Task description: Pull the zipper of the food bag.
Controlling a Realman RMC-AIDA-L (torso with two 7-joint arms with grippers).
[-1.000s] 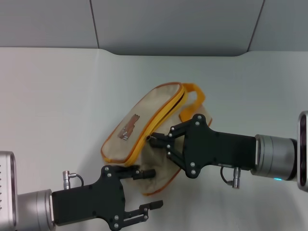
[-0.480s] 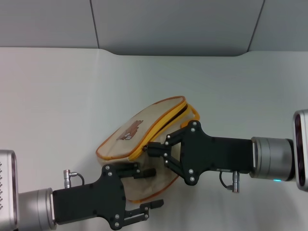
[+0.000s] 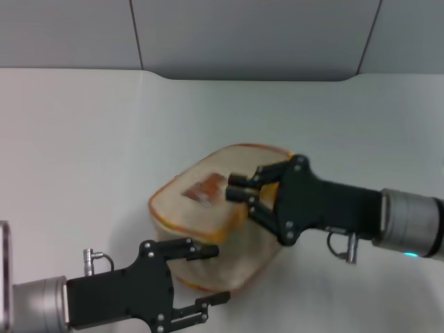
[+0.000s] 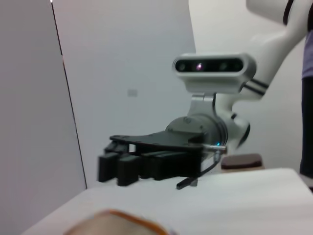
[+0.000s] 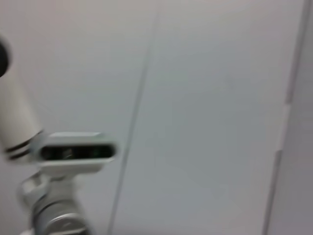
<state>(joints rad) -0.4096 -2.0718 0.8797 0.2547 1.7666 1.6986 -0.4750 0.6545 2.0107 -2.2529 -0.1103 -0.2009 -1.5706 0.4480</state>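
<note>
The beige food bag (image 3: 201, 222) with orange piping lies on the white table, tipped so its brown bear patch (image 3: 205, 189) faces up. My right gripper (image 3: 234, 187) sits at the bag's upper edge next to the patch, its fingers pinched together above the bag. The zip line and its pull tab are hidden behind those fingers. My left gripper (image 3: 205, 277) is open at the bag's near corner, one finger over the bag and one below its edge. The left wrist view shows the right gripper (image 4: 122, 166) above the bag's top (image 4: 117, 223).
The white table (image 3: 83, 139) stretches to the left and behind the bag, ending at a grey wall (image 3: 243, 35). The right wrist view shows only that wall and the left arm's wrist camera (image 5: 73, 152).
The right gripper has moved up and to the right, still closed but now above the bag, and the bag has rolled with it so the bear patch faces up. The left gripper has moved slightly left.
</note>
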